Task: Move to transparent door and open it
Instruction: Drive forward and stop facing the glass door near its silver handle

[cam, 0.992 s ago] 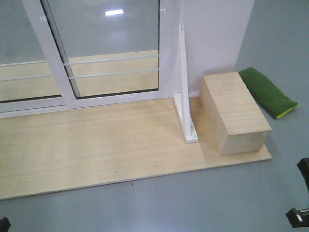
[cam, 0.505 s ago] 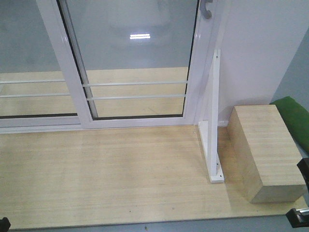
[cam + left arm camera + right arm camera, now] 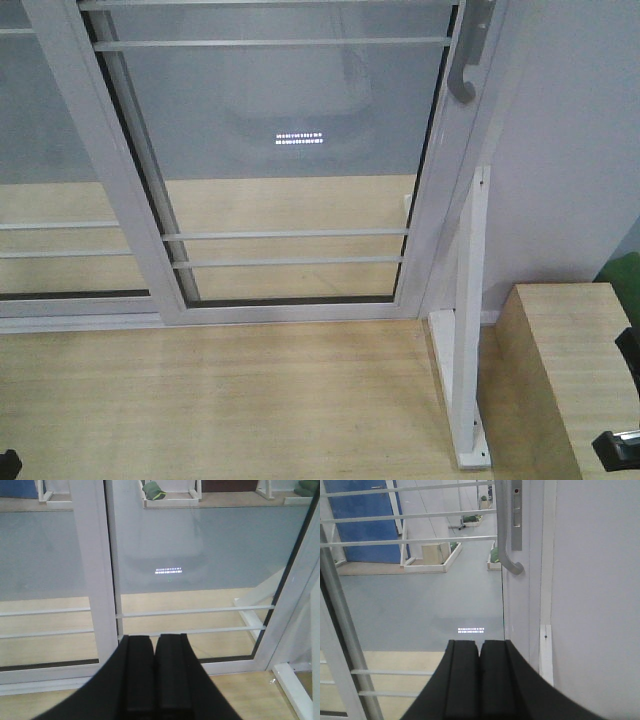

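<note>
The transparent door (image 3: 290, 140) fills the middle of the front view, a clear pane in a glossy white frame with thin white bars across it. Its curved silver-grey handle (image 3: 466, 60) hangs on the right stile, near the top. The right wrist view shows the handle (image 3: 508, 535) up close, above and slightly right of my right gripper (image 3: 480, 642), which is shut with nothing in it. My left gripper (image 3: 155, 637) is also shut and empty, pointing at the lower part of the door (image 3: 200, 560) near its left stile (image 3: 92, 570). Neither gripper touches the door.
A second glass panel (image 3: 40, 150) without a handle stands to the left. Right of the door, a white bracket post (image 3: 470, 330) rises from the pale wooden platform (image 3: 200, 400). A wooden box (image 3: 565, 380) sits at the lower right against the white wall (image 3: 570, 150).
The view has closed in on the door: the handle has come into sight and dropped lower in frame, the box has slid to the lower right corner, and the green cushion has nearly left view.
</note>
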Controlling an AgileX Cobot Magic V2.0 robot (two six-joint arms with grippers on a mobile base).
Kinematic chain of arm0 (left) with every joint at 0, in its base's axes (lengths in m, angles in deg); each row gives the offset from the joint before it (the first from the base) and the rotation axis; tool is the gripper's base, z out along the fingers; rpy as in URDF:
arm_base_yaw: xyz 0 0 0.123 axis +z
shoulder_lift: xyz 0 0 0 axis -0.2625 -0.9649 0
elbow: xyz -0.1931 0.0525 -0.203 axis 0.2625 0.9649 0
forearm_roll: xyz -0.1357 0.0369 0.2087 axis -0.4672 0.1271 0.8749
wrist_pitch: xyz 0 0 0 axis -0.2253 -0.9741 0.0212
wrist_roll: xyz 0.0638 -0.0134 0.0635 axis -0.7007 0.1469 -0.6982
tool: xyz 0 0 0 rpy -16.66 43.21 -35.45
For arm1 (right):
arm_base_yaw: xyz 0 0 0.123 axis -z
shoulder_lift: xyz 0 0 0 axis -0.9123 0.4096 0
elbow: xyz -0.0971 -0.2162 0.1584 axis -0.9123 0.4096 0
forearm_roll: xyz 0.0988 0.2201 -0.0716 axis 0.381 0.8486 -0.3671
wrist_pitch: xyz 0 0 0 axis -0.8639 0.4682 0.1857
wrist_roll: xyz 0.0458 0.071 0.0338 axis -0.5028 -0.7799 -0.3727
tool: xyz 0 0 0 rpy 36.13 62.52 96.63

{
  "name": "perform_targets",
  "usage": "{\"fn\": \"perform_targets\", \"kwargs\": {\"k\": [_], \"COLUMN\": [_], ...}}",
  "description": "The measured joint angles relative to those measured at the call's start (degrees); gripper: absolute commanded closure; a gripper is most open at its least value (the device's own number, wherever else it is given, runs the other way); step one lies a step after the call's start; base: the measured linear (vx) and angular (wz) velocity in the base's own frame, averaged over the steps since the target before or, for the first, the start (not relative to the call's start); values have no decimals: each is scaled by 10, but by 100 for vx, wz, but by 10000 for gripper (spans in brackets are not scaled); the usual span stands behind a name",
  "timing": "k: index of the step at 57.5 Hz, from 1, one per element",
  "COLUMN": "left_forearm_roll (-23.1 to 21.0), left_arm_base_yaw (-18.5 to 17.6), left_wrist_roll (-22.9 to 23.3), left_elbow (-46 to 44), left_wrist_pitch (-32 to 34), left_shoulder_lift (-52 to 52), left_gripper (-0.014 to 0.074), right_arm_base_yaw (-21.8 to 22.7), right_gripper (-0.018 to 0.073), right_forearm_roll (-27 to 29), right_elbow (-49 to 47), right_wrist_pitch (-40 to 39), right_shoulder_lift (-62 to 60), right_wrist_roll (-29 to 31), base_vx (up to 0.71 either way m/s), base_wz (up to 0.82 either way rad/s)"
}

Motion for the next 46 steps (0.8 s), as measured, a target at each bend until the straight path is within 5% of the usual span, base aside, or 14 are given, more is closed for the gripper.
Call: {"fn": "perform_targets", "kwargs": {"k": [46], "left_forearm_roll": [0], "left_arm_base_yaw": [0], "left_wrist_roll": [0], "left_elbow": [0], "left_wrist_pitch": [0], "left_shoulder_lift": [0], "left_gripper": [592], "right_arm_base_yaw": [0], "right_gripper": [547], "right_forearm_roll": [0], "right_elbow": [0], "right_wrist_pitch": [0], "right_shoulder_lift": [0], "right_wrist_roll": [0], "base_vx": [20], "base_wz": [2]}}
